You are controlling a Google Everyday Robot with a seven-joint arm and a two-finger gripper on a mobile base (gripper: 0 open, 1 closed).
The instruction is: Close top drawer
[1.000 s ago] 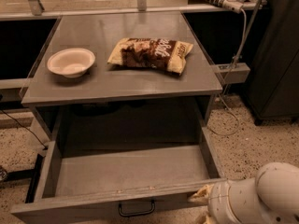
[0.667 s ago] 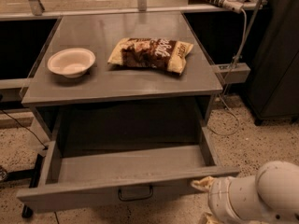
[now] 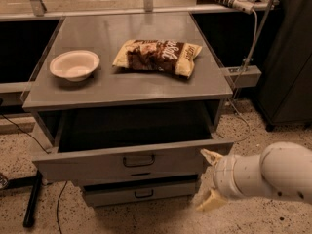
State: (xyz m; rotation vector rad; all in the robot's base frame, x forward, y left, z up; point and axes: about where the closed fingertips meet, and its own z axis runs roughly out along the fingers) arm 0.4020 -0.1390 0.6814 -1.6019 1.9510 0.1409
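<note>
The top drawer (image 3: 97, 164) of the grey cabinet stands partly pulled out, its flat grey front carrying a small black wire handle (image 3: 139, 160) at centre. Its dark inside shows under the cabinet top. My gripper (image 3: 210, 178) is at the right end of the drawer front, on the end of a white arm (image 3: 273, 172) that comes in from the lower right. Its two pale fingers are spread apart with nothing between them. The upper fingertip (image 3: 209, 155) is at the drawer front's right edge.
A white bowl (image 3: 74, 65) and a bag of snacks (image 3: 158, 56) lie on the cabinet top (image 3: 122, 89). A second drawer front (image 3: 112, 195) with a black handle sits below. A cable (image 3: 246, 57) hangs at the right beside a dark cabinet (image 3: 287, 57). The floor is speckled.
The top drawer has slid well back into the cabinet, so less of its inside shows. My gripper has moved forward with the drawer front, staying at its right end.
</note>
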